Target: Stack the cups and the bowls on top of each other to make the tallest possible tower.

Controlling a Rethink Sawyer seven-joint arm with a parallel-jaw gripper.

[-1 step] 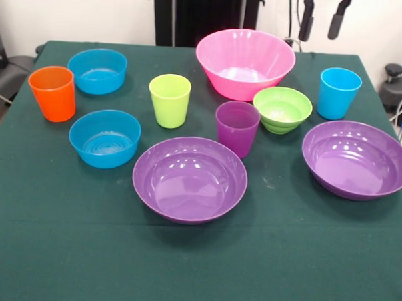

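All cups and bowls stand apart and upright on the green tablecloth; no tower shows. The orange cup [53,93] is at the left and the lime green cup [169,100] mid-table. The purple cup [237,127] stands beside the small green bowl [282,109]. The light blue cup [338,93] is at the right. The big pink bowl [245,62] sits at the back. Two wide purple bowls [190,179] [356,159] lie nearer the front, two blue bowls [97,70] [105,138] on the left. My gripper [322,21] hangs open at the top edge, above the light blue cup, holding nothing.
The green tablecloth [50,244] runs bare across the whole front strip. Dark equipment and cables sit beyond the table's left and right edges.
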